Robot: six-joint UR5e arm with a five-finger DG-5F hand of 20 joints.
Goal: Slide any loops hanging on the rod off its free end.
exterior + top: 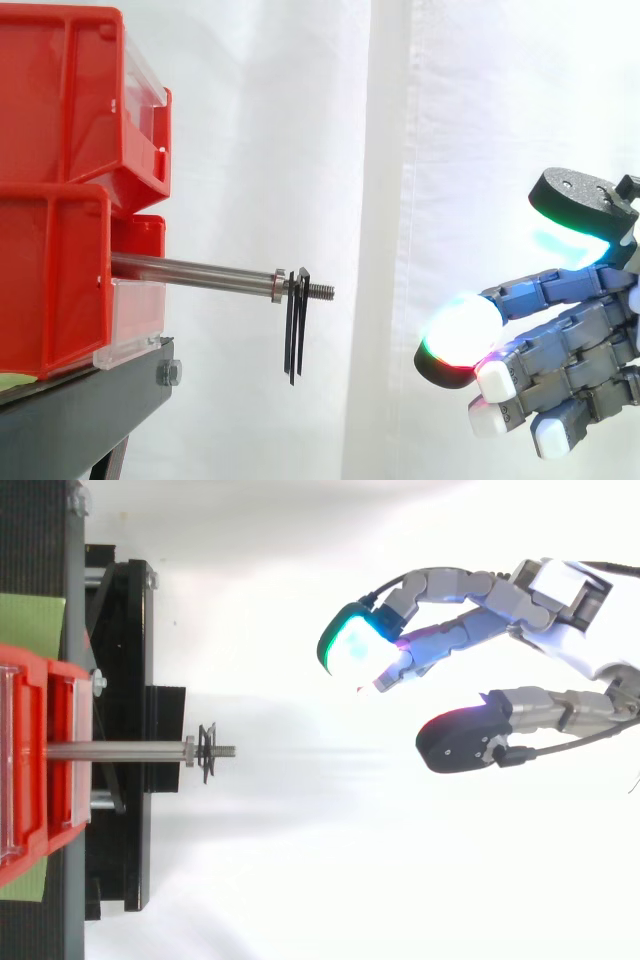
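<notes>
- Hand (580,335): I see the fingers loosely extended and apart, with the thumb (575,200) raised above them and nothing between them.
- Loops (297,330): black, hanging from the threaded free end of the rod (190,268), well apart from the fingertips (460,328) and out ahead of where they point.
- Rod: level, running away from the fingertips into the lower of the red bins (60,200). In the side view its height falls between thumb and fingers.
- Collar (278,284): on the rod just beyond the loops, on their far side from the fingers.
- Top view: the rod's line meets the thumb; the fingers lie off to one side.
- Black stand (90,410) and white curtain (300,100): beyond the loops.
</notes>
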